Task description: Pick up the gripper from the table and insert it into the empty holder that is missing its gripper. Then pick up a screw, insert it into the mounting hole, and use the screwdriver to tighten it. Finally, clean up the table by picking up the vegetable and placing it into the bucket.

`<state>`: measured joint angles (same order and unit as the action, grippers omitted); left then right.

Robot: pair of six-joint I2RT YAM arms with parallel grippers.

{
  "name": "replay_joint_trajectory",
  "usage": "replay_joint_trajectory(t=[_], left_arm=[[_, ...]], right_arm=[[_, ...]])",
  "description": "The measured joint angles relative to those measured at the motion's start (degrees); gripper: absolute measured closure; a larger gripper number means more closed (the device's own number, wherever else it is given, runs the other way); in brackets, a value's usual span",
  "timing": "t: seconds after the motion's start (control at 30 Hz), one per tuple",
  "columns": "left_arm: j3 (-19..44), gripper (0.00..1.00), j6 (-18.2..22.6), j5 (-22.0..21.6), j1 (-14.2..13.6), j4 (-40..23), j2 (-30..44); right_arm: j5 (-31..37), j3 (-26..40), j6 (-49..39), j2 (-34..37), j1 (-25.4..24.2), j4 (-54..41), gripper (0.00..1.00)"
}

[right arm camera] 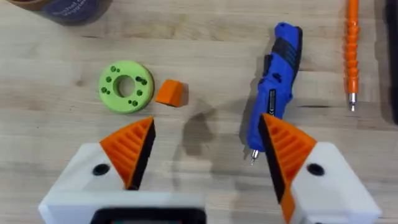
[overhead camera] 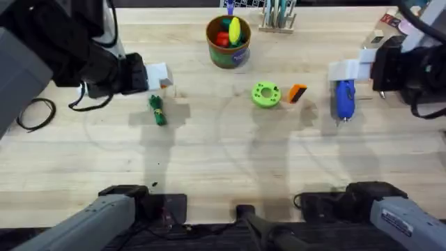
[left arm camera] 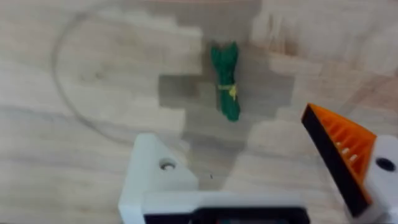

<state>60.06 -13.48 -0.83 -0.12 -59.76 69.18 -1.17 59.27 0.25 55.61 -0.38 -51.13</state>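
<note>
Pale wooden table (overhead camera: 223, 160), grain running side to side, both arm bases along the near edge.

Left gripper (overhead camera: 159, 77) hung above the table's left part, jaws apart and holding nothing. In the left wrist view (left arm camera: 258, 174), one side a bare white holder (left arm camera: 155, 177) with a small dark mounting hole (left arm camera: 166, 165) in its face, the other side fitted with an orange ribbed pad (left arm camera: 342, 149). Just beyond those fingers, flat on the wood and untouched, the vegetable (left arm camera: 226, 79): thin, dark green, bound with a yellow band; overhead (overhead camera: 157, 110), directly in front of the left gripper.

Right gripper (overhead camera: 348, 70) hovered at the table's right part, jaws spread wide, empty; both orange ribbed pads in place in the right wrist view (right arm camera: 208, 152). Beneath it the blue screwdriver (right arm camera: 273, 93), lying on its side with the thin metal bit toward the fingers; overhead (overhead camera: 344, 99), just in front of the white jaw. Beside the screwdriver, a thin orange pen-like tool (right arm camera: 352, 53).

Near the table's middle, the loose orange gripper (overhead camera: 297, 93) just beside a bright-green disc with holes (overhead camera: 265, 95). Farther back, the bucket (overhead camera: 228, 42), upright, with red, yellow and green toys inside.
</note>
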Motion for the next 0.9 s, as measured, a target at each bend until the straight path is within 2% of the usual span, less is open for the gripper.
replay_joint_trajectory(t=[0.1, 0.23, 0.5, 0.67, 0.7, 0.73, 0.77, 0.87, 0.9], left_arm=[[0.04, 0.014, -3.92, 0.80, 0.11, -3.40, 3.87], [0.04, 0.014, -6.31, 1.28, 0.17, -2.80, 11.83], [0.04, 0.009, -7.79, 1.44, 0.17, 3.91, 25.48], [0.92, 0.108, -7.98, 2.84, 0.26, 5.38, 28.93], [0.98, 0.167, -8.00, 3.26, 0.26, 5.51, 29.10], [0.99, 0.278, -8.00, 4.09, 0.24, 5.69, 29.16], [1.00, 0.411, -8.02, 4.53, 0.13, 5.98, 29.19], [1.46, 0.891, -8.05, 5.15, -0.07, 6.70, 29.30], [1.61, 0.968, -8.02, 5.04, -0.07, 6.72, 29.34]], right_arm=[[0.00, 0.02, 0.00, 0.00, 0.00, 0.00, 0.009], [0.00, 0.07, 0.02, 0.00, 0.00, 0.04, 0.008], [0.00, 0.07, 0.02, 0.00, 0.00, 0.01, 0.007], [0.00, 0.07, 0.02, 0.00, 0.00, -0.02, 0.009], [-0.01, 0.07, 0.02, 0.00, 0.00, -0.03, 0.010], [-0.01, 0.07, 0.01, 0.00, 0.00, -0.02, 0.007], [-0.02, 0.07, 0.02, 0.00, 0.00, -0.04, 0.009], [-0.02, 0.07, 0.00, 0.00, 0.00, -0.09, 0.009], [-0.02, 0.07, 0.02, 0.00, 0.00, -0.09, 0.009]])
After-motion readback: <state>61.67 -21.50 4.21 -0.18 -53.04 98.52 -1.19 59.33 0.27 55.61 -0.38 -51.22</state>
